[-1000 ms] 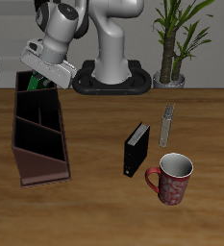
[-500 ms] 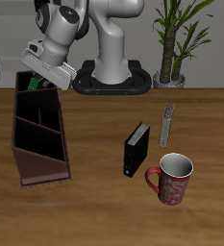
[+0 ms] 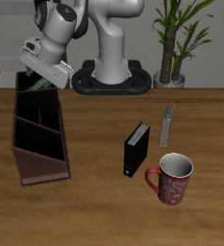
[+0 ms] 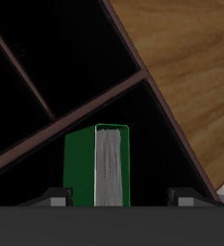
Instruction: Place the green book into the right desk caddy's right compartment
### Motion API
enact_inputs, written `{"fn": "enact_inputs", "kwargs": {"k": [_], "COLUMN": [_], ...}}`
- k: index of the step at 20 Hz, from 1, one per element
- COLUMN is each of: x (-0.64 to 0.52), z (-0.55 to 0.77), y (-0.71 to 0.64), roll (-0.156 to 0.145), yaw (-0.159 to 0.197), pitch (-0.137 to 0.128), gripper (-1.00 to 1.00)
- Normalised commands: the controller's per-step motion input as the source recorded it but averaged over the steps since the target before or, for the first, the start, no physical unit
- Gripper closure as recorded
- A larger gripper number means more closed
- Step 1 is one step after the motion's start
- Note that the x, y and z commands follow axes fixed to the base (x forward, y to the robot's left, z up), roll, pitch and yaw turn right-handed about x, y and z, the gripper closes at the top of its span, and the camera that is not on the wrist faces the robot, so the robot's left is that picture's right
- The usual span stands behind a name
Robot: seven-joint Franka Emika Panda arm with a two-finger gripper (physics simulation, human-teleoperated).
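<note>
Over the far end of the right desk caddy hangs the end effector, just above the rim. Green book stands upright inside the right compartment, white page edges toward the wrist camera, a slanted divider beside it. Fingers show to either side of the book with dark gaps between: spread apart, gripping nothing, by the look of it.

Judgement: placement seems done, release step in hand. Next move calls for a straight lift clear of the caddy walls, without nudging the book.

Hard to make out: the book is nearly hidden in the exterior view, only a green sliver behind the end effector. Whether it rests on the compartment floor cannot be told. Elsewhere on the bench: black book, red mug.
</note>
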Motion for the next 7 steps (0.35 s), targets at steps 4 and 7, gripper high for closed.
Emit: {"fn": "enact_inputs", "kwargs": {"k": [4,7], "x": [0.18,0.08], "z": [-0.06,0.02], "y": [-0.03,0.00], "roll": [0.022,0.018], "yaw": [0.015,0.009], "pitch": [0.042,0.029], "gripper": [-1.00,-1.00]}}
